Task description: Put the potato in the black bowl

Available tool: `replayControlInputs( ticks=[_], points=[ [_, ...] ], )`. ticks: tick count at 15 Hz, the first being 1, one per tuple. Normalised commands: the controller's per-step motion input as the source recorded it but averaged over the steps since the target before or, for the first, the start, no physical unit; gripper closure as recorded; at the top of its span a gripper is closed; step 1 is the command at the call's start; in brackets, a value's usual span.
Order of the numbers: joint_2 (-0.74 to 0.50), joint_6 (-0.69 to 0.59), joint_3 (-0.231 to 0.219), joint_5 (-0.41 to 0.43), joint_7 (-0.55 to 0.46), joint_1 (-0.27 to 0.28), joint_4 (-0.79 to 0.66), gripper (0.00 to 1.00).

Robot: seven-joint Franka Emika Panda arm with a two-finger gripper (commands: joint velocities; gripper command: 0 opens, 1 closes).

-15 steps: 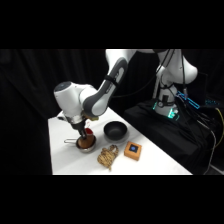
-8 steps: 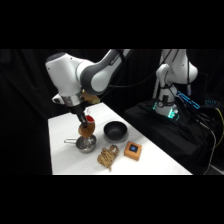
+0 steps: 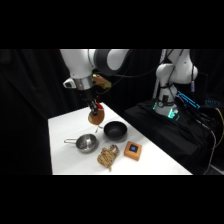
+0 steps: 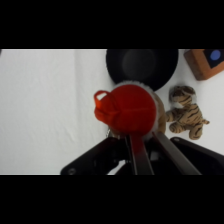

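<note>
My gripper [image 3: 95,113] hangs above the white table [image 3: 65,130], shut on the potato [image 3: 96,119], a small brown-orange lump held clear of the surface. A red rounded piece with a loop sits on top of it. In the wrist view that red piece covers most of the potato [image 4: 160,118], leaving only a brown edge showing above my gripper [image 4: 134,141]. The matte black bowl [image 3: 115,131] stands just right of and below the potato. From the wrist, the black bowl [image 4: 142,67] lies directly beyond it, with nothing inside.
A silver pan [image 3: 87,143] with a handle sits below and left of the potato. A tan striped toy tiger [image 3: 107,156] [image 4: 186,117] and a wooden block with a blue centre [image 3: 133,149] [image 4: 206,61] lie nearer the front. The base of my white arm [image 3: 175,75] stands at the back right.
The gripper has lifted out of the pan, carrying the potato upward and a little toward the black bowl.
</note>
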Motion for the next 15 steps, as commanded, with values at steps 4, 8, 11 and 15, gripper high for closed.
replayControlInputs(
  ticks=[4,8,11,15],
  points=[
    [-0.50,0.29,0.049,-0.028,-0.02,-0.051,-0.70,0.93],
    [-0.26,0.49,0.045,-0.044,0.01,-0.055,-0.52,0.94],
    [-0.03,0.51,0.025,-0.065,-0.01,-0.068,-0.37,0.94],
    [0.07,0.36,-0.001,-0.099,-0.01,-0.062,-0.20,0.62]
  ],
)
